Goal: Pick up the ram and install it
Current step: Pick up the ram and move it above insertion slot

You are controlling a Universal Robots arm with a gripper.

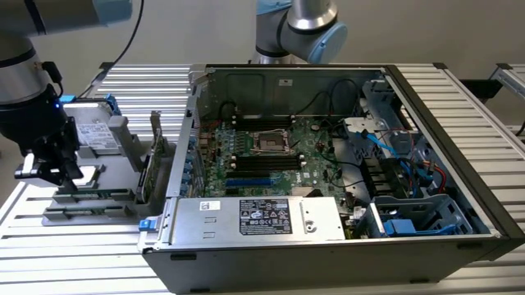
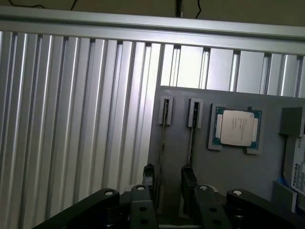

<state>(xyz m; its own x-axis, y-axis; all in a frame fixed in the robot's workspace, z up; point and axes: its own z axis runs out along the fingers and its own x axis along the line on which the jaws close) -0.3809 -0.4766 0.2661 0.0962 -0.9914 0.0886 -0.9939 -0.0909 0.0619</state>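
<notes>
Fingers (image 2: 148, 177) stand open astride the ram (image 2: 162, 143), which sits on edge in its grey tray (image 2: 238, 176) on the ribbed surface (image 2: 71, 119).

text: TOSHIBA | on: drive label (image 2: 298, 167); power supply label (image 1: 264, 216): print too small to read

Ram (image 2: 162, 143) on gray fixture plate (image 2: 233, 179): seen edge-on, chips hidden; near end behind gripper (image 2: 167, 171) body. Second stick (image 2: 191, 140) beside it on plate: likewise edge-on, near end behind finger (image 2: 189, 181). Hard drive (image 2: 295, 167) at plate's edge: cut off by frame (label part reads TOSHIBA, rest lost). Gripper body cut off by frame too. Exterior view: gripper covers part of plate, finger-to-ram contact untellable; power supply label (image 1: 264, 216), on case (image 1: 328, 261) beside plate, too small to read.
</notes>
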